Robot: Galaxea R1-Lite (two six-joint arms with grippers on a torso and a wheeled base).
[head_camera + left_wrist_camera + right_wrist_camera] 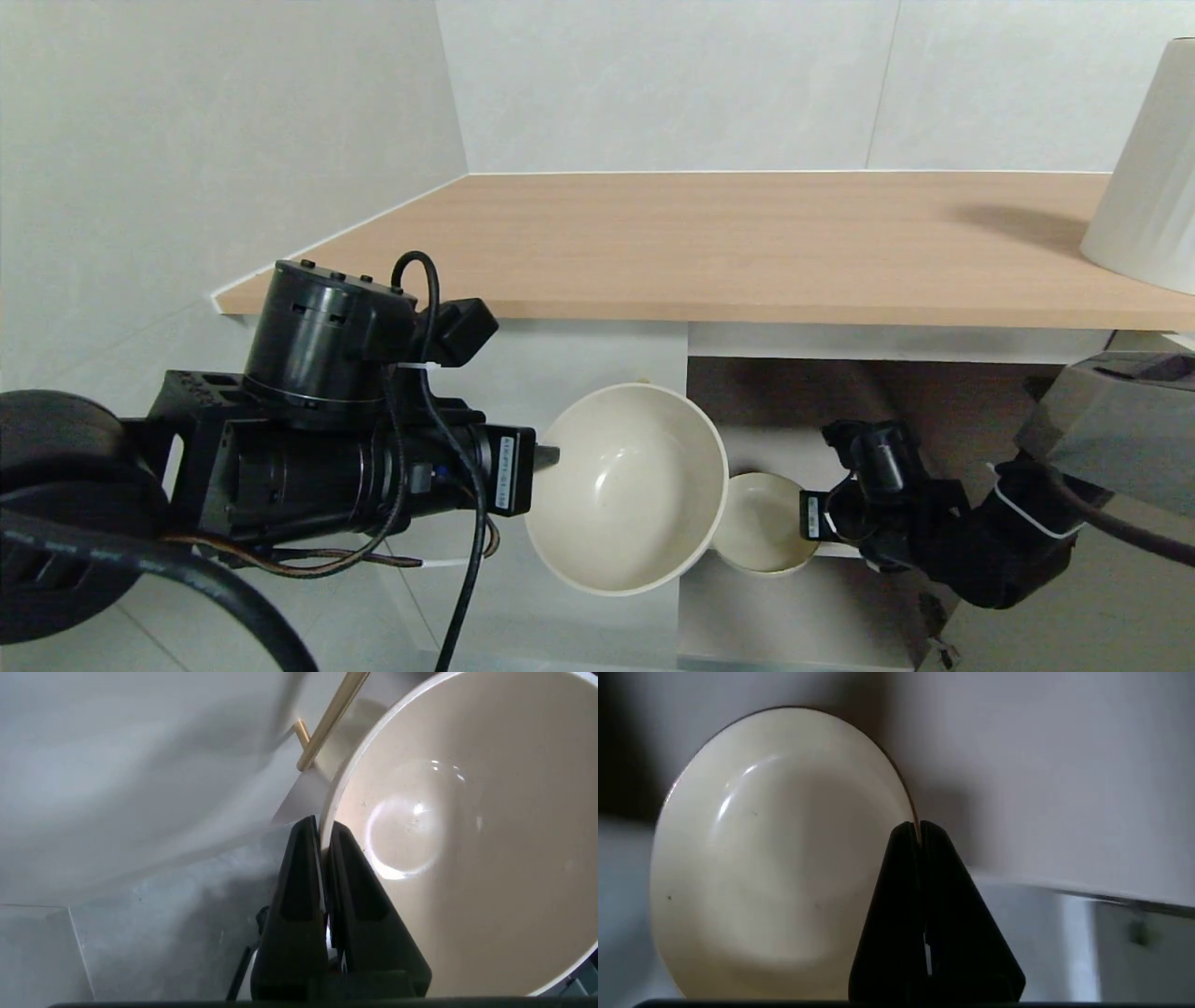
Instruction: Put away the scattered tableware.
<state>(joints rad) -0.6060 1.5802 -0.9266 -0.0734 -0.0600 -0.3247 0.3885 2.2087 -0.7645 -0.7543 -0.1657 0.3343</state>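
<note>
A large cream bowl (625,490) hangs in front of the white cabinet, below the wooden countertop. My left gripper (551,455) is shut on its rim. In the left wrist view the two black fingers (301,882) pinch the large bowl's (467,831) edge. A smaller cream dish (761,523) hangs just to the right of the bowl, at the mouth of the open cabinet compartment. My right gripper (808,515) is shut on its rim. In the right wrist view the small dish (775,849) is open side up, clamped by the fingers (904,887).
A wooden countertop (747,243) runs above, with a white lampshade-like cone (1148,177) at its right end. White walls close the left and back. The open cabinet compartment (934,401) is dark inside, with a white shelf (784,448) below.
</note>
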